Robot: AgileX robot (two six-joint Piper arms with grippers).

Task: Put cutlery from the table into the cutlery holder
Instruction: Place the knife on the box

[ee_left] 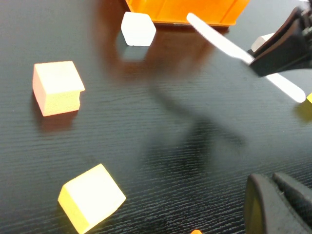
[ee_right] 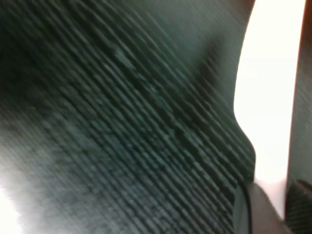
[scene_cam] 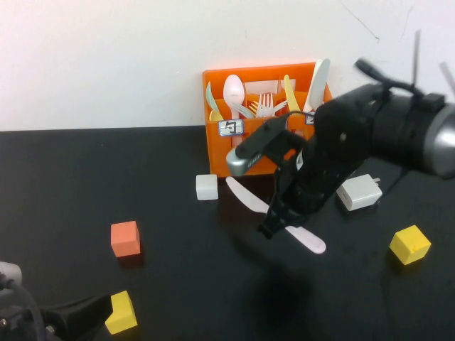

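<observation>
One white knife [scene_cam: 274,213] hangs just near of the orange holder [scene_cam: 259,117], clamped mid-length by the right gripper [scene_cam: 279,217] for carrying, while the left gripper [scene_cam: 78,316], fingers together, waits near-left.

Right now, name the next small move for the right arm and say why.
Probably carry the white plastic knife up and back toward the orange cutlery holder. The right gripper is shut on its middle, apparently above the table, in front of the holder. The left gripper sits parked at the near left edge.
</observation>
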